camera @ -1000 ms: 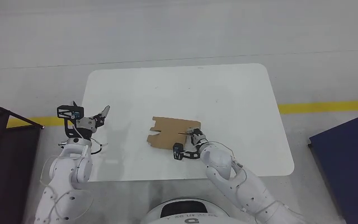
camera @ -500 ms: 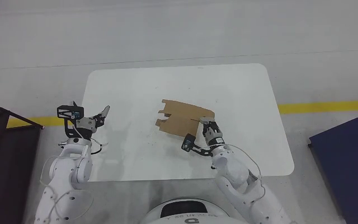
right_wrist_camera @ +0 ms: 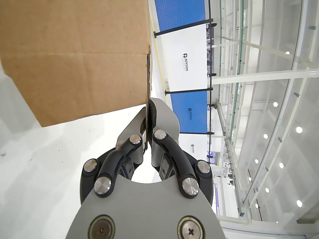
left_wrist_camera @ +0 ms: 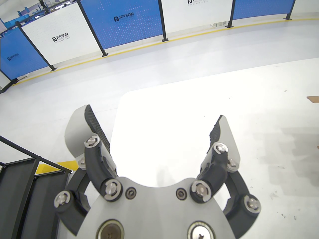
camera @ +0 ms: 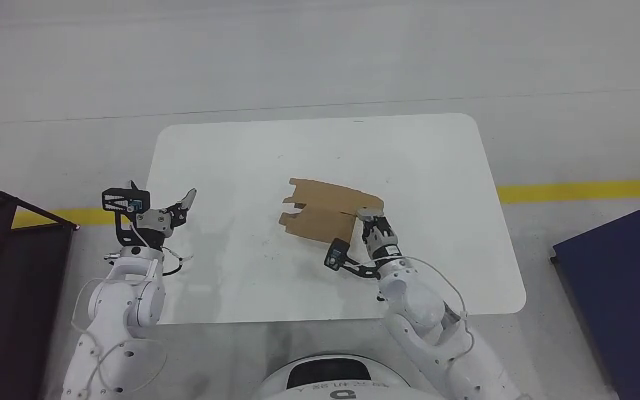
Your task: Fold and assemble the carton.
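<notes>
White table (camera: 420,150), rounded corners. 1 flattened brown carton (camera: 325,205) on it, just right of centre.

In the right wrist view the carton (right_wrist_camera: 74,38) runs off two picture edges, and the strip of it pinched by the right gripper (right_wrist_camera: 149,105) is hidden between the closed fingers. In the left wrist view a brown corner pokes in at the picture's edge, the remainder cut off. From above, its creases are too small to make out.
</notes>
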Controlling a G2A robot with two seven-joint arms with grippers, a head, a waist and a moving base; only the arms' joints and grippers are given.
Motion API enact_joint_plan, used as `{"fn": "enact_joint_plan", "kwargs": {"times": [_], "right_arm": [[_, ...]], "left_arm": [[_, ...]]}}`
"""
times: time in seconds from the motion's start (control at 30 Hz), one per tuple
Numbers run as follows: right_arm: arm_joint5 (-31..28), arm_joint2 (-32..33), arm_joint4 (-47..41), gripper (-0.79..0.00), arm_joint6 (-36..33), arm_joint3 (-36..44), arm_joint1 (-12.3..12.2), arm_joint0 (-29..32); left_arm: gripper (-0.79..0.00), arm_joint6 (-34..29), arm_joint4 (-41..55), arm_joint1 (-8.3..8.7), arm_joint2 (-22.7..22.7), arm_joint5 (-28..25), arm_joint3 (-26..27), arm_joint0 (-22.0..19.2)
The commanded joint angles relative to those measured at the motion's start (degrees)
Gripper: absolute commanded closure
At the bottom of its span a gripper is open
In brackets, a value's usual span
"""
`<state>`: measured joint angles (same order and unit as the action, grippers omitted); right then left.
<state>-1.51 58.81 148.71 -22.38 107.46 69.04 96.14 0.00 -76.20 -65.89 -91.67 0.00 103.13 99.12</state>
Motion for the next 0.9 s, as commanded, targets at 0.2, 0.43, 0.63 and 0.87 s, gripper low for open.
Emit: {"fn": "enact_joint_plan", "kwargs": {"times": [0.2,0.43,0.63,0.87], "right_arm": [[-1.5,1.0,-19.8,0.0,4.3,-4.6,1.3,-4.6],[0.8,0.6,-22.7,0.0,1.9,-4.6,2.0,-5.6],[0.8,0.6,-22.7,0.0,1.9,-4.6,2.0,-5.6],[-2.3,2.1,-40.7,0.0,8.3,-3.1,2.6,-5.8]], "left_arm": [[-0.785,0.0,0.0,0.0,0.0,0.0,0.0,0.0],[-0.785,0.0,0.0,0.0,0.0,0.0,0.0,0.0],[-0.785,0.0,0.0,0.0,0.0,0.0,0.0,0.0],[-0.785,0.0,0.0,0.0,0.0,0.0,0.0,0.0]]}}
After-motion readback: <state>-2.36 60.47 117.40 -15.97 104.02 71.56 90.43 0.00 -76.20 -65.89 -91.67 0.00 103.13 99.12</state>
